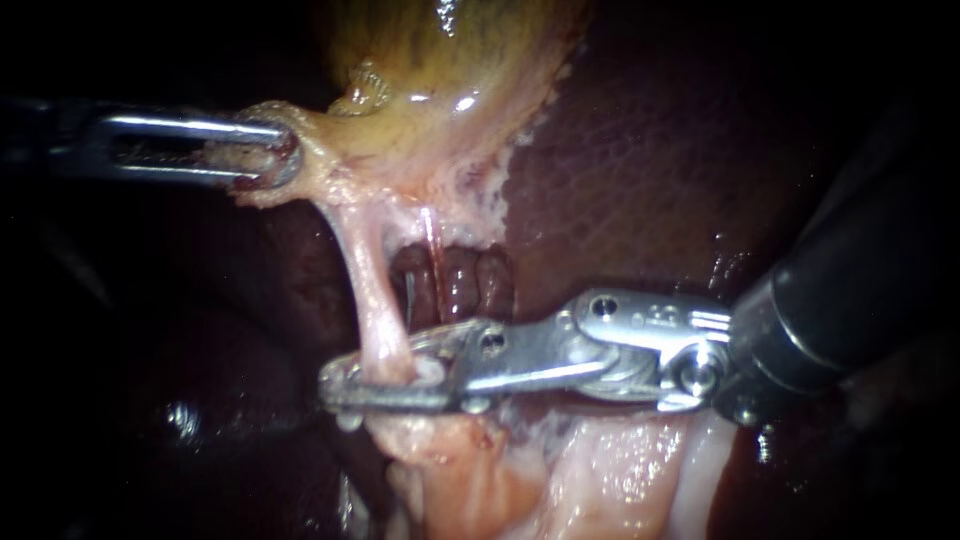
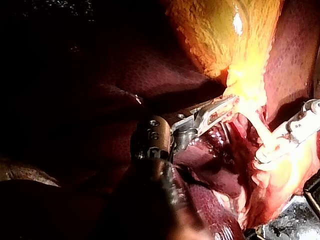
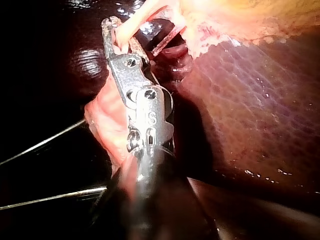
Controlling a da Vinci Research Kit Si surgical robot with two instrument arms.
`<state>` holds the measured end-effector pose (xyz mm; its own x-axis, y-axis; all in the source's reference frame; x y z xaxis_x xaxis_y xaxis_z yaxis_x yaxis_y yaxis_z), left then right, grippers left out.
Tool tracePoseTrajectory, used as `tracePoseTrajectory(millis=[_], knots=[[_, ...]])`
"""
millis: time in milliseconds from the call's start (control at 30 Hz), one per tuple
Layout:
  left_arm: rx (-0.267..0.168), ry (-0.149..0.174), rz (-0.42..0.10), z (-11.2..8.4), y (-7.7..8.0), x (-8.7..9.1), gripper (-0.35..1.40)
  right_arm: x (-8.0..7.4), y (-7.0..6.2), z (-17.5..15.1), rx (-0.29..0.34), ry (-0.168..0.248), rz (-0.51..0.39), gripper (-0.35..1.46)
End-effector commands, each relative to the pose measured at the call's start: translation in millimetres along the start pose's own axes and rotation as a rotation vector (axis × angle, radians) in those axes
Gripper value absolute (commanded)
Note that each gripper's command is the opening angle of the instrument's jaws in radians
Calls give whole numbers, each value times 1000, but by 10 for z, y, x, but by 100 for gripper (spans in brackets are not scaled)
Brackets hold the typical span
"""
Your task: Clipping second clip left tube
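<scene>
The pale left tube [image 1: 372, 290] runs from the gallbladder's neck down to fatty tissue. My right instrument [image 1: 337, 388] comes in from the right, and its long jaws lie across the tube's lower end, still open around it, one on either side. The right wrist view shows that tube [image 3: 131, 24] passing between the same jaws [image 3: 111, 27]. My left instrument [image 1: 283, 155] is shut on pale tissue at the neck of the gallbladder [image 1: 440, 70] and holds it out to the left. In the left wrist view its jaws [image 2: 231, 103] grip that tissue. A thinner reddish right tube [image 1: 430, 235] lies beside the left one.
Dark red liver [image 1: 660, 150] fills the right side and lies behind the tubes. Pale fatty tissue [image 1: 560, 470] sits below the right instrument's jaws. My right instrument [image 2: 280, 145] also shows beyond the left one in the left wrist view.
</scene>
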<state>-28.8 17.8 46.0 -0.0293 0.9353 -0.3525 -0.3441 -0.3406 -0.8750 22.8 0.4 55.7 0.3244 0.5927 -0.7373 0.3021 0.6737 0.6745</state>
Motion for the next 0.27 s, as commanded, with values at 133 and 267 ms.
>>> tracePoseTrajectory(millis=[133, 267], knots=[[0, 0, 0, 1, -1, 0, -35, -4, 2, -2, 5, -3, 7, -35], [0, 0, 0, 2, -3, 0, -35, -5, 6, -3, 28, 23, 5, -1]])
